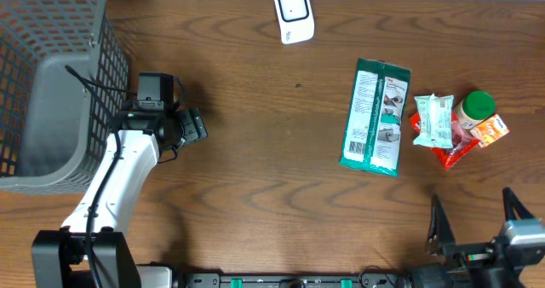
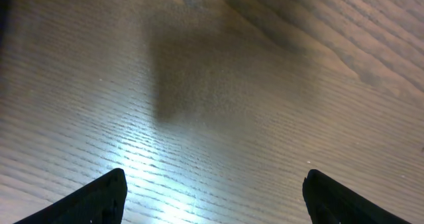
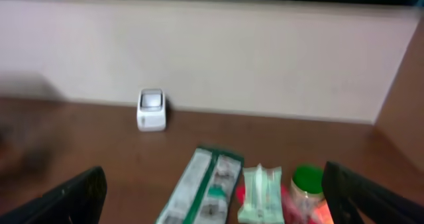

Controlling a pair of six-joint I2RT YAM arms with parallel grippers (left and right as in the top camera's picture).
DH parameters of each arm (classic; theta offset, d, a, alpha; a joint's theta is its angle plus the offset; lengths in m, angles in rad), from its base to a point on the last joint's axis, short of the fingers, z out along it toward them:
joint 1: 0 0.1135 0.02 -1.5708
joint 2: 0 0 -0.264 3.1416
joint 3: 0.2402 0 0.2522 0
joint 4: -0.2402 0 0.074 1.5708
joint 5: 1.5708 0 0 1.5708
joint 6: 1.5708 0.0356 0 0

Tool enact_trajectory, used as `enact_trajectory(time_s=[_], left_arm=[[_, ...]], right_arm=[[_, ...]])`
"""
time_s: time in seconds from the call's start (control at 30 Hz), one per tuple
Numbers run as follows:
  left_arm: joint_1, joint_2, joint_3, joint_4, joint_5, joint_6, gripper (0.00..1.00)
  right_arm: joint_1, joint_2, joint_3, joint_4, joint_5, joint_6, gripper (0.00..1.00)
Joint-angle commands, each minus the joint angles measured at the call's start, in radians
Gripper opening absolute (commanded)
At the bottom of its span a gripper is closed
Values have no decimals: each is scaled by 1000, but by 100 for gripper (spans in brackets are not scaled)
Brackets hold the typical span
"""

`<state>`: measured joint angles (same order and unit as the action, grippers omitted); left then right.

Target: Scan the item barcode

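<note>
The goods to scan lie toward the right edge of the desk (image 1: 255,177): a long green pack (image 1: 375,118) lying flat, and just to its right a pale pouch (image 1: 434,119), a green-lidded jar (image 1: 477,107) and a red packet (image 1: 451,154), bunched together and touching. None of them is in my grasp. The scanner (image 1: 294,14) stands at the far edge near the middle, well apart from them. My right claw (image 1: 473,216) hangs at the near edge by the right corner, jaws spread fully wide and holding nothing, looking over the goods toward the scanner. My left claw (image 1: 192,126) hovers over bare wood beside the basket (image 1: 111,66) at the far left corner, jaws also wide and empty. I judge the step in hand is the reach, and the right claw is the closer one. The pack stands clear of the bunch, so I would take it first, across its narrow width, coming down square so it does not skid. I cannot tell where its barcode sits, so I should grip near one end and leave the printed faces uncovered for the scanner's window.
</note>
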<state>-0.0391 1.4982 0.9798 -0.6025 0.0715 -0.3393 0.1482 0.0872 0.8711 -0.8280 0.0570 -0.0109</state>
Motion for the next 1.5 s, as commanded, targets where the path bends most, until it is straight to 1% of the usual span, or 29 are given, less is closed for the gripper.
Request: enact_trajectory(time_s=[0.0, 0.1, 0.2, 0.27, 0.4, 0.43, 0.67, 0.8, 0.83, 1.07, 1.3, 1.47], left_arm=[[4, 5, -11, -3, -12, 6, 86], [4, 5, -11, -3, -12, 6, 86], [4, 5, -11, -3, -12, 6, 86], [4, 5, -11, -3, -12, 6, 86], [4, 5, -11, -3, -12, 6, 86], [4, 5, -11, -3, -12, 6, 86], [4, 5, -11, -3, -12, 6, 86], [4, 5, -11, -3, -12, 6, 86], [4, 5, -11, -3, -12, 6, 86], [4, 5, -11, -3, -12, 6, 86], [4, 5, -11, -3, -12, 6, 86], [4, 5, -11, -3, -12, 6, 86]], right_arm=[[17, -84, -129, 105, 5, -4, 99], [17, -76, -210, 244, -7, -4, 99], [18, -81, -311, 443, -36, -4, 99], [18, -81, -390, 612, -47, -2, 99], [18, -81, -535, 892, -52, -1, 99], [18, -81, -596, 985, -60, 0, 99], [16, -82, -792, 1216, -65, 41, 99], [16, -82, -861, 1233, -65, 40, 99], [16, -82, -866, 1213, -60, 40, 99], [-23, -82, -866, 953, -63, 41, 99], [-53, -82, -866, 752, -13, 40, 99], [-53, -82, -866, 757, -13, 40, 99]])
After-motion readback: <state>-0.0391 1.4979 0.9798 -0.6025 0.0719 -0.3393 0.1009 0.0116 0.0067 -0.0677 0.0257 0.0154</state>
